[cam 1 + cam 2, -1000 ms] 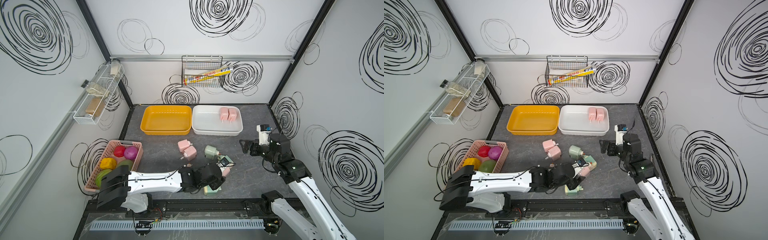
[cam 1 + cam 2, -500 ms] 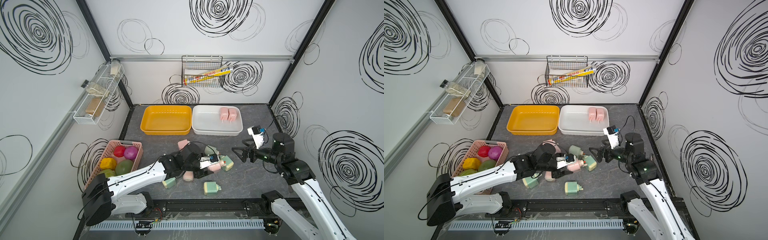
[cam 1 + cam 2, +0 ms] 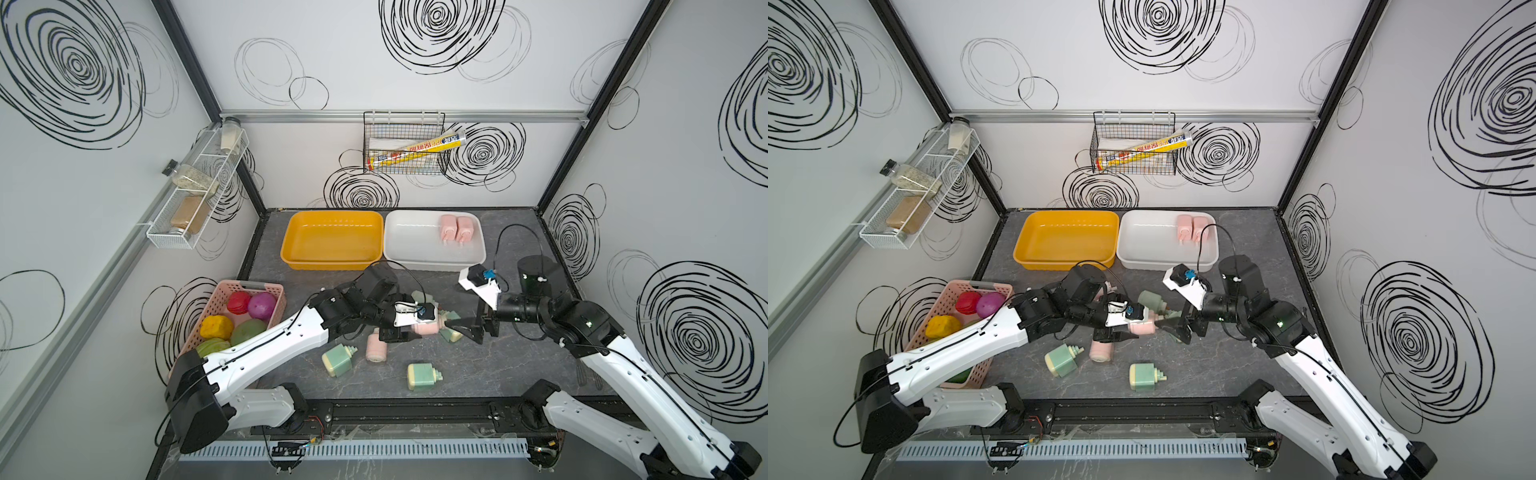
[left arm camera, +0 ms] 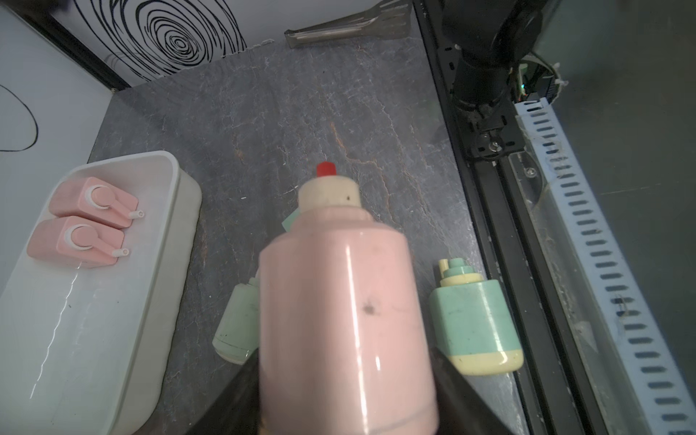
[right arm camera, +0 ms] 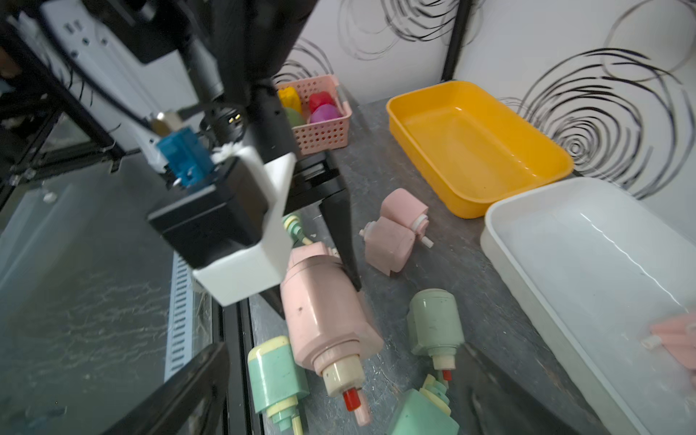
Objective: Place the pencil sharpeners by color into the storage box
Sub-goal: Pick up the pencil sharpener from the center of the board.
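Clamping a pastel pink, boxy plastic pencil sharpener (image 4: pixel 346 312) tight in the left gripper (image 3: pixel 409 333), holding it clear of the dark grey stone-look tabletop (image 3: pixel 519 365), mid-table, aiming its cream nozzle at the right gripper (image 3: pixel 459 327). Spreading those right jaws wide and empty just beside the nozzle tip, so shaping up as a hand-over. Next, probably: closing on the nozzle end before easing off on the left, then carrying across to the white rectangular plastic tray (image 3: pixel 432 264), already holding two pink sharpeners (image 3: pixel 455 227). Leaving the empty yellow rectangular plastic tray (image 3: pixel 332 262) for the mint green sharpeners (image 3: pixel 338 360) lying loose on the table.
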`<move>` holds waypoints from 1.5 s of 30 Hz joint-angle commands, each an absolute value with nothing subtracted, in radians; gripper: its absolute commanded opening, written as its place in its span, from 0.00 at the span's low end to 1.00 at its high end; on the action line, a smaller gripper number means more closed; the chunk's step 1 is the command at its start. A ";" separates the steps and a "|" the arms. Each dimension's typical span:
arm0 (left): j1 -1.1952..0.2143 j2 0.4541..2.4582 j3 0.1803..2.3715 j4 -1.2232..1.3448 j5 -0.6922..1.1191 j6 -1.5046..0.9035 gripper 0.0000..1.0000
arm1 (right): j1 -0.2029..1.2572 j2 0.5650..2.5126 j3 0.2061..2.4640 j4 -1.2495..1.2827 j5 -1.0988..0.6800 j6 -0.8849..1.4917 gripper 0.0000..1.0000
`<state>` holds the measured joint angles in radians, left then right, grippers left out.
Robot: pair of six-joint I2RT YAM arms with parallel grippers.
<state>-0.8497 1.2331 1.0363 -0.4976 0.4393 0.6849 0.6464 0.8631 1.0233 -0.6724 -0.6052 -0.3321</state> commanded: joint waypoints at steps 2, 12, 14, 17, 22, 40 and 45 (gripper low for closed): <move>-0.842 1.159 1.026 -0.502 0.547 0.747 0.00 | 0.669 0.847 0.996 -0.726 -0.652 -0.514 0.97; -0.853 1.128 1.015 -0.476 0.550 0.721 0.00 | 0.697 0.875 0.951 -0.668 -0.685 -0.571 0.95; -0.853 1.140 1.024 -0.474 0.545 0.712 0.00 | 0.716 0.878 0.936 -0.642 -0.665 -0.575 0.95; -0.853 1.152 1.033 -0.467 0.546 0.702 0.00 | 0.747 0.879 0.916 -0.601 -0.612 -0.574 0.94; -0.853 1.142 1.023 -0.434 0.558 0.693 0.00 | 0.774 0.881 0.892 -0.556 -0.592 -0.572 0.93; -0.853 1.134 1.003 -0.358 0.586 0.675 0.00 | 0.788 0.900 0.861 -0.457 -0.703 -0.540 0.78; -0.853 1.148 1.012 -0.344 0.588 0.661 0.00 | 0.788 0.907 0.858 -0.462 -0.686 -0.544 0.71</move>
